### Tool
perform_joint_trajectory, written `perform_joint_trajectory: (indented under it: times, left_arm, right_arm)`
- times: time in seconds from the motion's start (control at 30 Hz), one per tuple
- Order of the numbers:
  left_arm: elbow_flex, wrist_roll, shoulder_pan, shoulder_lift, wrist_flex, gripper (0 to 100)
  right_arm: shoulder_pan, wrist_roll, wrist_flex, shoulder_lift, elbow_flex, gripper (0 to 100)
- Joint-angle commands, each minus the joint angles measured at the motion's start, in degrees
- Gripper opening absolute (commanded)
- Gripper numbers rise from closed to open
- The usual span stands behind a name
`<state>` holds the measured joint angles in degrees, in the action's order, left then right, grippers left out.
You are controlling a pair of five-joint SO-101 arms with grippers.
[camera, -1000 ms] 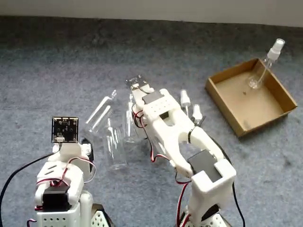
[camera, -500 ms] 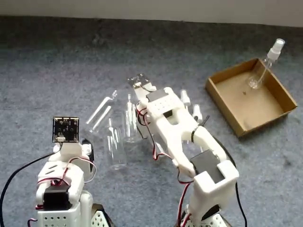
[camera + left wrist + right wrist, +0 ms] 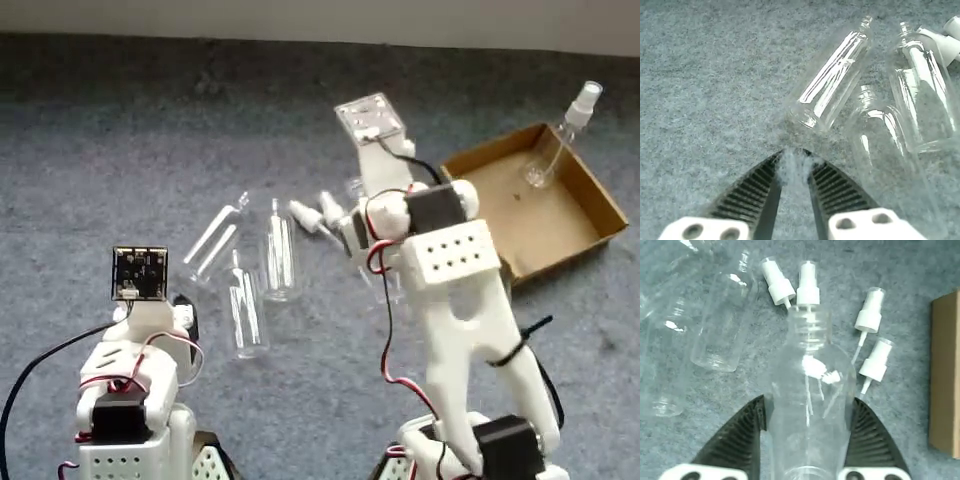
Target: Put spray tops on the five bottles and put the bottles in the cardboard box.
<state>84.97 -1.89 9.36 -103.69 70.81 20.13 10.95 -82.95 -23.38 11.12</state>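
My right gripper [image 3: 807, 401] is shut on a clear bottle [image 3: 810, 365] without a top, held neck outward above the carpet. Beyond its neck lie several white spray tops [image 3: 808, 285], two more beside them [image 3: 875, 362]. In the high view the right arm [image 3: 450, 250] stands raised mid-table with two spray tops [image 3: 305, 215] beside it. Three open bottles [image 3: 280, 255] lie on the carpet left of it. My left gripper [image 3: 794, 152] is shut and empty, just short of a lying bottle [image 3: 832, 82]. The cardboard box [image 3: 480, 215] holds one topped bottle [image 3: 560, 140] leaning on its far wall.
The floor is grey carpet. The left arm [image 3: 130, 370] sits low at the near left. The box's edge [image 3: 945, 375] shows close to the right gripper. Open carpet lies to the far left and at the back.
The right arm has risen from low over the lying bottles and swung toward the box, lifting one bottle. The left arm has not moved.
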Motion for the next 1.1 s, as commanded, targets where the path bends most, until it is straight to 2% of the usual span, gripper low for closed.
perform_joint_trajectory:
  times: [0.0,0.2,0.33,0.67,0.93,1.07]
  left_arm:
    - [-0.6,0.3,0.3,-0.2,-1.1,1]
    - [-0.5,0.3,0.3,-0.2,-1.1,1]
    - [-0.5,0.3,0.3,-0.2,-1.1,1]
    - [-0.5,0.2,0.3,-0.2,-1.0,1]
    - [-0.5,0.2,0.3,-0.2,-1.0,1]
    - [-0.5,0.2,0.3,-0.2,-1.0,1]
  right_arm:
    - [-2.9,6.9,-2.2,-8.4,-3.0,7.7]
    - [-8.3,9.1,-3.2,-14.8,3.3,7.7]
    - [-8.7,15.1,-2.2,-15.9,11.9,7.7]
    - [-13.8,17.0,17.4,-15.7,36.1,7.7]
    - [-14.1,17.0,19.4,-15.6,41.5,7.7]
    - [-14.1,22.0,18.5,-15.6,43.4,7.7]
